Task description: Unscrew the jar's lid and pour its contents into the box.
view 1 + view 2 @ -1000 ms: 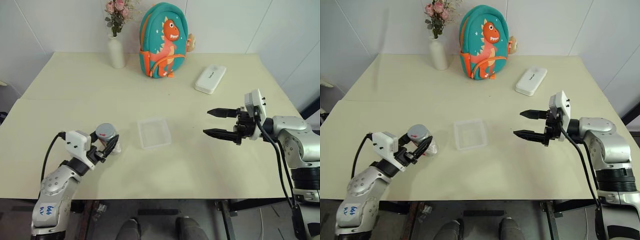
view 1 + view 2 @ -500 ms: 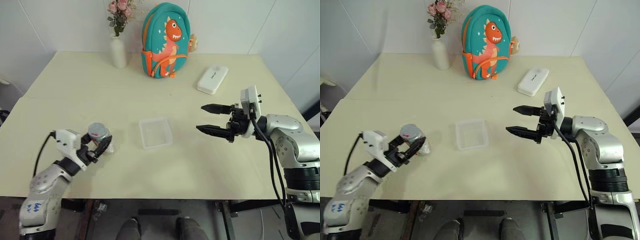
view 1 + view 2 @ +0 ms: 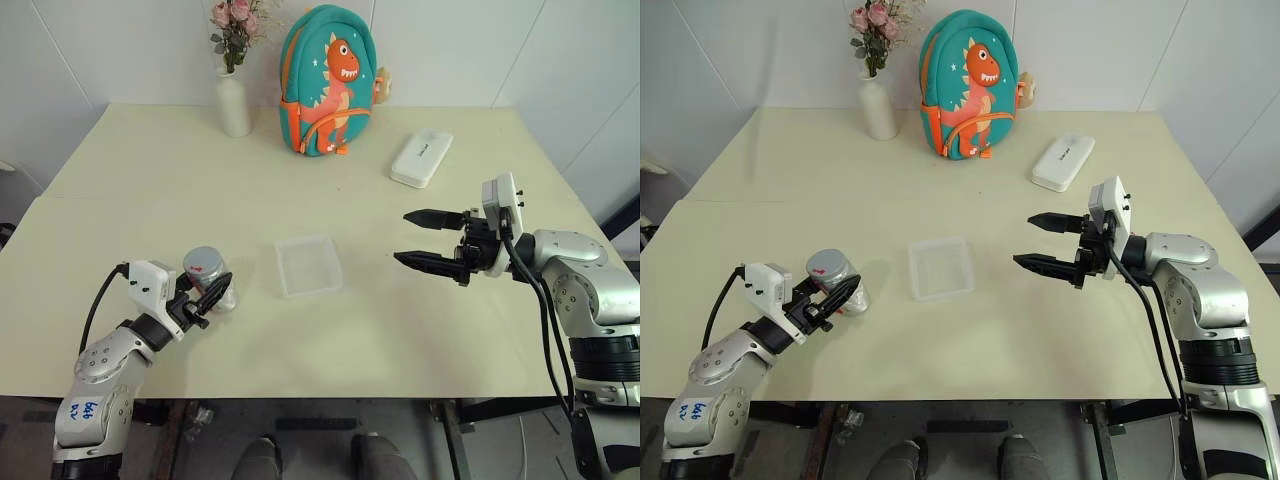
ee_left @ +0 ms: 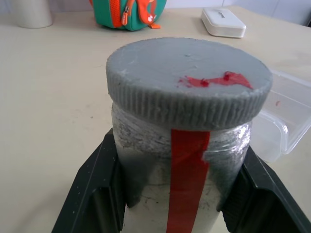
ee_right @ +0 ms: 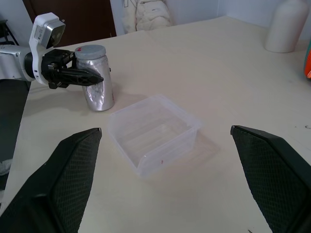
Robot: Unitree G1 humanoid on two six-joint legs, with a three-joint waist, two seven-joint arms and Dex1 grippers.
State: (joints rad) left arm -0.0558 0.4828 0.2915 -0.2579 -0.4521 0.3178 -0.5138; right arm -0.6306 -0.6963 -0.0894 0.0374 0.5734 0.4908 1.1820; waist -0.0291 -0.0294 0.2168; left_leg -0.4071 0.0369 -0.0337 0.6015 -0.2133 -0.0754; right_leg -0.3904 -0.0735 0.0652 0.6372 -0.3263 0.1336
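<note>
Left jaws (image 3: 212,297) have now pinched the jar (image 3: 210,279); right jaws (image 3: 418,238) stay spread.

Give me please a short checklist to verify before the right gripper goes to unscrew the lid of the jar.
1. Left gripper closed on the jar: ok; in the left wrist view its fingers press both sides of the jar.
2. Jar upright on the table: ok.
3. Lid still on and free from above: ok.
4. Right gripper open and empty: ok; it hangs beyond the box, apart from the jar.
5. Box upright and near the jar: ok.
6. Contents inside the jar: cannot tell, the wall is cloudy.
</note>
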